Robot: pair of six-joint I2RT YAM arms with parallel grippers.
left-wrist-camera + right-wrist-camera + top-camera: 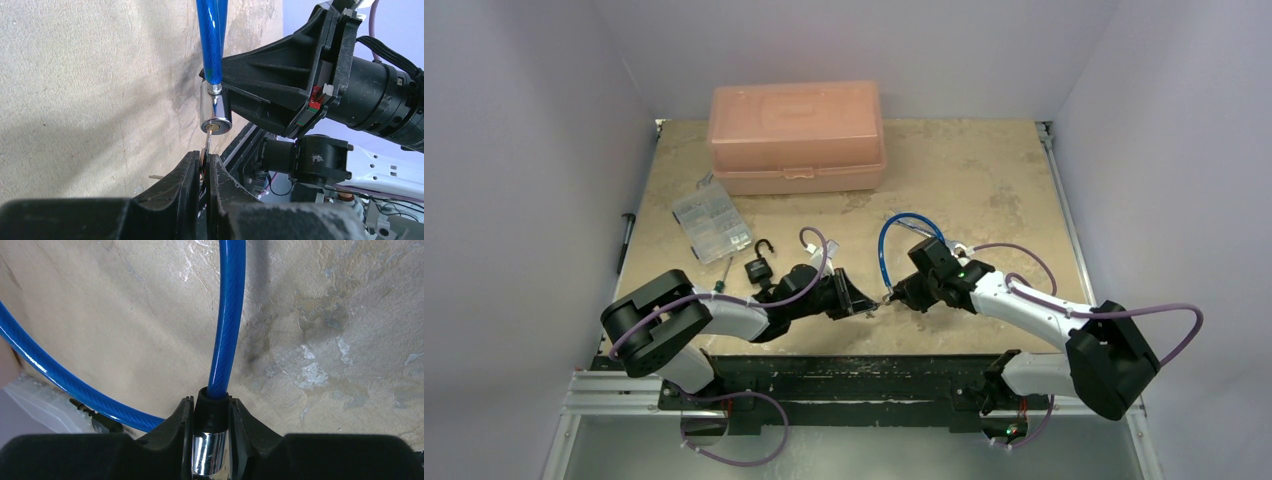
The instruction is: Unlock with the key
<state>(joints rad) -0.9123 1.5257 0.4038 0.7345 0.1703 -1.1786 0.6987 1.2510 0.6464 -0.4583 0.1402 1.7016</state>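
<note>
My left gripper point(867, 303) is shut on the key. Its head is hidden between the fingers point(190, 172). Only the thin metal blade point(208, 145) shows, its tip at or in the brass keyhole point(215, 128) of a chrome lock cylinder point(214, 107). The cylinder ends a blue cable lock point(886, 238). My right gripper point(899, 293) is shut on that cylinder point(209, 455) and its black collar point(212, 407), holding it above the table. The blue cable point(227, 315) runs up and away from it. The two grippers face each other tip to tip.
A black padlock point(759, 268) with its shackle open lies left of my left gripper. A clear parts box point(711, 221) and a pink toolbox point(796, 136) stand farther back. A screwdriver point(721, 277) lies by the padlock. Purple-grey walls close in three sides.
</note>
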